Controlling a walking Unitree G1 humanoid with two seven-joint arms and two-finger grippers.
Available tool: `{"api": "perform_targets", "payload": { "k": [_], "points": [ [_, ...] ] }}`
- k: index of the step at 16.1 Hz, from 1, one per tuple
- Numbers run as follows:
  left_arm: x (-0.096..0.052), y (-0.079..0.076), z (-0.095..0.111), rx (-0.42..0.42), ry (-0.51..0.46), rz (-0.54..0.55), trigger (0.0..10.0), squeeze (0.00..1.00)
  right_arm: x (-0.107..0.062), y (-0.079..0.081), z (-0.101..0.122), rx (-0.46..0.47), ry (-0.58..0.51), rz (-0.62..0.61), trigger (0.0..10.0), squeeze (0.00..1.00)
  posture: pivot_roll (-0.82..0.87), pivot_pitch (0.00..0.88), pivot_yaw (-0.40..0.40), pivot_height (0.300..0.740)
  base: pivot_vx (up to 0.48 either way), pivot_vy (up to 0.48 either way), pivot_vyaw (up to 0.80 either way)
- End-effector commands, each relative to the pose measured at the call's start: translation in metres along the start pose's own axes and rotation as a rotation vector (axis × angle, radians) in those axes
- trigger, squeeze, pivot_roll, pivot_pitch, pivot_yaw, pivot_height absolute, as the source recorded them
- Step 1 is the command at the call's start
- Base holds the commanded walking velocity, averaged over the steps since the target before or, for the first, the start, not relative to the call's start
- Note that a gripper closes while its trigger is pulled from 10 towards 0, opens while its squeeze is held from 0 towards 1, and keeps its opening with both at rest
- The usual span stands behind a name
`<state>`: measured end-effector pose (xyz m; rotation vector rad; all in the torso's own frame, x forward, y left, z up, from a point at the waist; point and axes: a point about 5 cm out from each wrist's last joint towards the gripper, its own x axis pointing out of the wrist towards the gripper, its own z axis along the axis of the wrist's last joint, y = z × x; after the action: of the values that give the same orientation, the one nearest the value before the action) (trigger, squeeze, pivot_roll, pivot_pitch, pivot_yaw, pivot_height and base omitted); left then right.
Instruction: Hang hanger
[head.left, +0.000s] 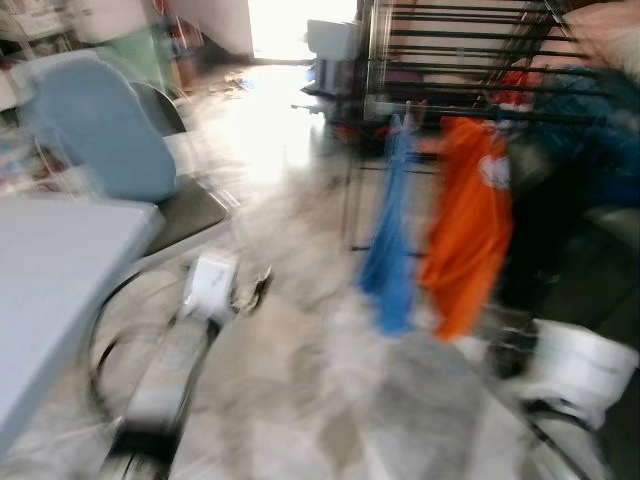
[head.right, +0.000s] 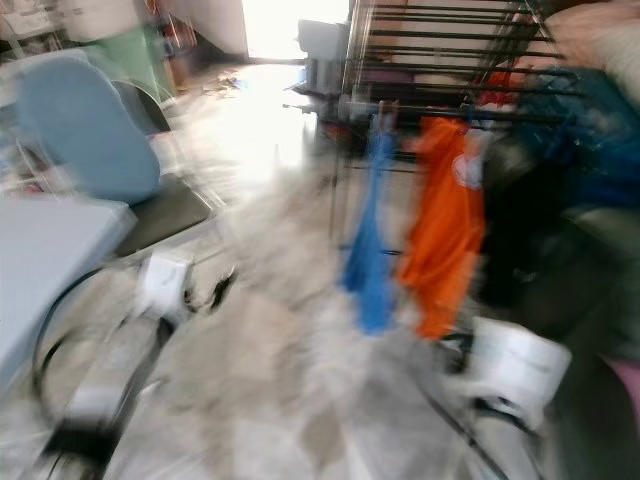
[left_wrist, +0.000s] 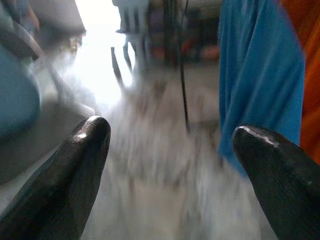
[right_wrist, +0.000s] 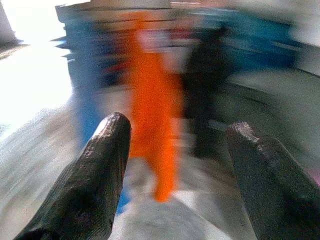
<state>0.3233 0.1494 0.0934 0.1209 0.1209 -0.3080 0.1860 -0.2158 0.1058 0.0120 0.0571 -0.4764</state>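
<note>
Blurred by camera motion throughout. No hanger clearly made out; on the drying rack (head.left: 450, 40) at far right, an orange garment (head.left: 468, 225) and a blue garment (head.left: 392, 235) hanging side by side from a dark rail, the blue one to the left of the orange, with dark clothing (head.left: 545, 220) just right of the orange and a teal object higher up behind the rack at the right edge. Left tool (left_wrist: 170, 165) spread wide open and holding nothing, its two black fingers (left_wrist: 70, 170) framing pale floor, with the blue garment beyond, toward one finger. Right tool (right_wrist: 185, 175) likewise spread wide and empty, fingers (right_wrist: 95, 175) pointed toward the orange garment, with the dark clothing beside it. In the head views, silver left arm (head.left: 170, 380) low at near left and silver right arm (head.left: 570, 370) low at near right, both smeared. Pale blue table (head.left: 50, 280) at near left, a blue-backed chair (head.left: 100, 140) behind it on the left. Mottled grey floor (head.left: 300, 330) across the middle, washed out by bright light from a doorway (head.left: 295, 25) at the far end.
</note>
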Motion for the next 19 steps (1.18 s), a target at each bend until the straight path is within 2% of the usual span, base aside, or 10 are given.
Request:
{"api": "perform_targets", "payload": {
  "k": [1, 4, 6, 8, 9, 12, 15, 19],
  "points": [
    [0.013, -0.017, 0.026, -0.024, -0.114, -0.058, 10.0, 0.0, 0.001, -0.002, 0.009, 0.01, -0.015, -0.058, 10.0, 0.0, -0.06, 0.0, 0.011, 0.74, 0.0, 0.0, 0.0],
    [0.016, -0.024, 0.029, -0.04, -0.133, -0.06, 10.0, 0.0, 0.006, -0.003, 0.012, 0.011, -0.01, -0.037, 10.0, 0.0, -0.05, 0.0, 0.0, 0.74, 0.0, 0.0, 0.0],
    [0.015, -0.018, 0.028, -0.027, -0.135, -0.024, 10.0, 0.0, 0.006, 0.001, 0.011, -0.013, 0.018, -0.002, 10.0, 0.0, -0.05, 0.0, -0.008, 0.74, 0.0, 0.0, 0.0],
    [0.013, -0.009, 0.028, -0.003, -0.135, 0.033, 10.0, 0.0, 0.007, 0.005, 0.011, -0.083, 0.012, 0.018, 10.0, 0.0, -0.04, 0.0, -0.014, 0.74, 0.0, 0.0, 0.0],
    [0.012, -0.003, 0.028, 0.007, -0.135, 0.072, 10.0, 0.0, 0.007, 0.014, 0.013, -0.082, 0.0, 0.084, 10.0, 0.0, -0.03, 0.0, -0.017, 0.74, 0.0, 0.0, 0.0],
    [0.011, -0.001, 0.026, 0.007, -0.128, 0.094, 10.0, 0.0, 0.008, 0.027, 0.017, -0.146, -0.018, 0.2, 10.0, 0.0, -0.03, 0.0, -0.019, 0.74, 0.0, 0.0, 0.0],
    [0.01, -0.008, 0.025, 0.012, -0.127, 0.073, 10.0, 0.0, 0.002, 0.032, 0.016, -0.093, 0.007, 0.271, 10.0, 0.0, -0.03, 0.0, -0.02, 0.74, 0.0, 0.0, 0.0],
    [0.013, -0.013, 0.026, -0.009, -0.131, 0.048, 10.0, 0.0, 0.0, 0.038, 0.019, -0.081, -0.01, 0.316, 10.0, 0.0, -0.04, 0.0, -0.021, 0.74, 0.0, 0.0, 0.0]
  ]
}}
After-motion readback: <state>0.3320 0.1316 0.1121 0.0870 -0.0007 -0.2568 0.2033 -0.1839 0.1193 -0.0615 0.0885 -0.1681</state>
